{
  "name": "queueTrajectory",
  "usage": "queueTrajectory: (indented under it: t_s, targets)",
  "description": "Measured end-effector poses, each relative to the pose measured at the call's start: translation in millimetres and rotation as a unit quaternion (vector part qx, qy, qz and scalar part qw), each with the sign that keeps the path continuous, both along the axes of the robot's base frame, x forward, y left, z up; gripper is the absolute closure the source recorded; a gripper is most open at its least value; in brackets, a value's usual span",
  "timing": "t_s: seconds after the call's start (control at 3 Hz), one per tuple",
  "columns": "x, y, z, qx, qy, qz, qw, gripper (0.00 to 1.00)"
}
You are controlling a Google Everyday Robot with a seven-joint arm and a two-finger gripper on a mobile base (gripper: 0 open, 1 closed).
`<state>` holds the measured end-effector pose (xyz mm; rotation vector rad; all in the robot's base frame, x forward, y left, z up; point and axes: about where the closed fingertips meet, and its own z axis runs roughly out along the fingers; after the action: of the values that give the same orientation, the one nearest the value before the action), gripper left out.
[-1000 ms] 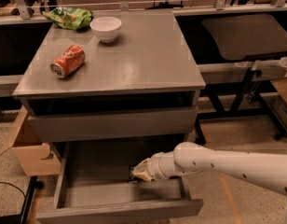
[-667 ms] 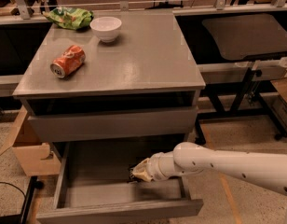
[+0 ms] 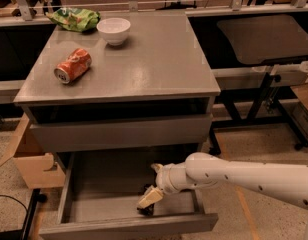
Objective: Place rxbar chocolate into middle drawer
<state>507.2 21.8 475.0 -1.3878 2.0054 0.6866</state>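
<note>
The middle drawer (image 3: pixel 101 204) is pulled open below the plain grey drawer front (image 3: pixel 119 133). My gripper (image 3: pixel 147 203) reaches down into the drawer from the right, near its front right part. It is open at the rxbar chocolate (image 3: pixel 145 210), a small dark bar at its tip, low over or touching the drawer floor. Most of the bar is hidden by the gripper.
On the cabinet top (image 3: pixel 144 69) lie an orange soda can (image 3: pixel 72 65) on its side, a white bowl (image 3: pixel 113 30) and a green chip bag (image 3: pixel 74 19). A cardboard box (image 3: pixel 29 159) stands on the floor at the left. A dark table (image 3: pixel 266 36) stands at the right.
My gripper has opened fully inside the open drawer, with the dark bar close to the drawer floor. Nothing on the cabinet top has moved.
</note>
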Motion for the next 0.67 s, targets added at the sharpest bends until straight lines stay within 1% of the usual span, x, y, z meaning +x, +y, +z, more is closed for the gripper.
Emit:
queueTrajectory:
  t_s: [0.33,0.67]
  targets:
    - [-3,-2,6,0.001,-0.002,-0.001,1.0,0.0]
    - [-15,-24,18,-0.006,-0.005,-0.028,0.9996,0.0]
